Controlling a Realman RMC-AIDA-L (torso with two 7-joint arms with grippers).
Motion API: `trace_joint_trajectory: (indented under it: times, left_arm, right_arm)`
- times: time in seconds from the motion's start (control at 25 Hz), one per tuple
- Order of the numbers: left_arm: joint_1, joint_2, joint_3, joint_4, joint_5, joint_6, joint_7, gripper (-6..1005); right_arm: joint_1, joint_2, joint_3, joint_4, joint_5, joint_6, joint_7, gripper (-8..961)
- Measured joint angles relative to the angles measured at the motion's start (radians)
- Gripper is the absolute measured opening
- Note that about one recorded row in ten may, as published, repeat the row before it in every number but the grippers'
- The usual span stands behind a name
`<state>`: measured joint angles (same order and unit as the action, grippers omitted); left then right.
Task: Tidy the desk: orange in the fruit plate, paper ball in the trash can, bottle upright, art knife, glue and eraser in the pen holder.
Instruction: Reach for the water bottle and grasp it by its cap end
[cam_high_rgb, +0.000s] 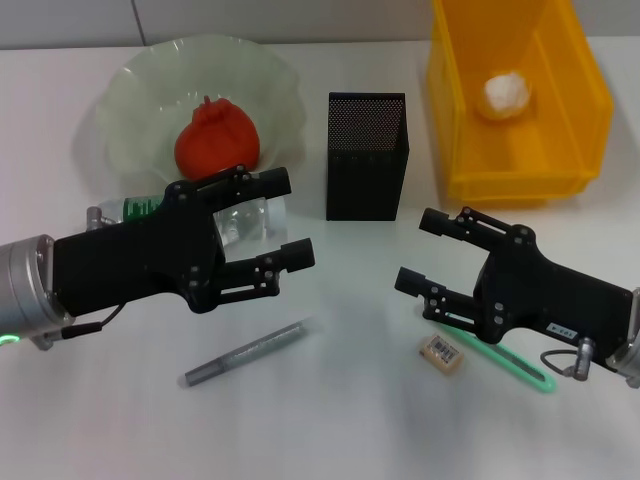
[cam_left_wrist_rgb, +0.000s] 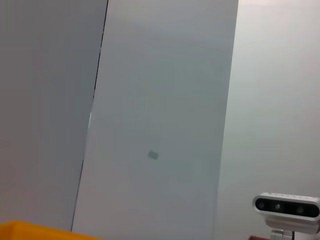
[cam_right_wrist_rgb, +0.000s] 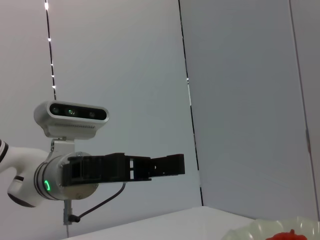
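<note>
Left gripper (cam_high_rgb: 285, 216), jaws spread wide and gripping nothing, hovering well above the left half of the white table (cam_high_rgb: 320, 420), fingertips pointing toward the middle. Right gripper (cam_high_rgb: 420, 252) likewise spread and empty, mirrored on the right half, fingertips aimed leftward.

Nearest the front edge: a slim grey pen-like stick (cam_high_rgb: 250, 351) lying diagonally below the left gripper, well apart from everything else. Just below the right gripper: the eraser (cam_high_rgb: 439, 351), flat on the table, and beside it a green-handled art knife (cam_high_rgb: 505, 362), partly tucked under the right gripper's body.

Behind the left gripper: the bottle (cam_high_rgb: 235, 215), on its side, white cap toward the right, mostly hidden by the black fingers.

Farther back, at centre: the pen holder (cam_high_rgb: 365, 155), upright, contents not visible. To its left: the fruit plate (cam_high_rgb: 140, 100) with the orange (cam_high_rgb: 216, 141) resting inside it. At the far right: the trash can (cam_high_rgb: 520, 130), holding the paper ball (cam_high_rgb: 505, 94) near its back wall.

From the right wrist view: the left gripper in profile (cam_right_wrist_rgb: 167, 164) with its wrist camera mounted on top, and a sliver of the plate's ruffled rim with the orange at the lower corner.
</note>
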<state>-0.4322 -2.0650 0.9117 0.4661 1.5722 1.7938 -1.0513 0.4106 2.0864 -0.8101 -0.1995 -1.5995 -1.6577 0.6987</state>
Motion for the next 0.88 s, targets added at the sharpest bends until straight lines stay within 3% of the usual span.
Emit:
trace_joint_trajectory:
  times: [0.88]
  left_arm:
    - [0.023,-0.001,-0.028,-0.005,-0.002,-0.005,-0.01,781]
  right_arm:
    - [0.002,0.001,0.002,0.042,0.0,0.007,0.002,719]
